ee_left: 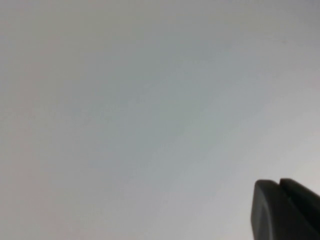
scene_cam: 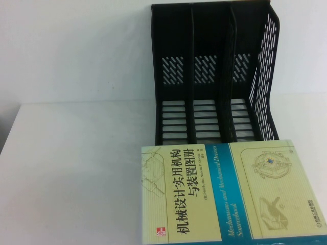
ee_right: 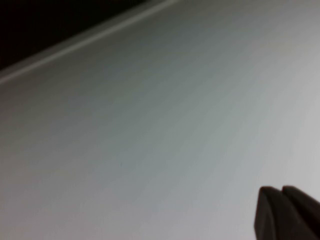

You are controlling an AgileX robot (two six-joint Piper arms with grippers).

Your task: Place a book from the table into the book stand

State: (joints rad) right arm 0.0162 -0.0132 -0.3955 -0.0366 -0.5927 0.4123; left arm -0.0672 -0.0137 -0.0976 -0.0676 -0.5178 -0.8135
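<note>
The book (scene_cam: 230, 191), pale yellow-green with a teal band and black Chinese title, lies flat on the white table (scene_cam: 76, 173) at the front right, its far edge just before the book stand. The black book stand (scene_cam: 214, 76) stands upright behind it with three empty slots. Neither gripper shows in the high view. My left gripper (ee_left: 280, 186) appears only in the left wrist view, fingers pressed together before a bare white surface. My right gripper (ee_right: 281, 191) appears only in the right wrist view, fingers together, pointing up at a bare pale surface (ee_right: 160, 140).
The table's left edge (scene_cam: 10, 127) runs down at the far left of the high view. In the right wrist view the edge of a pale surface overhead borders a dark area.
</note>
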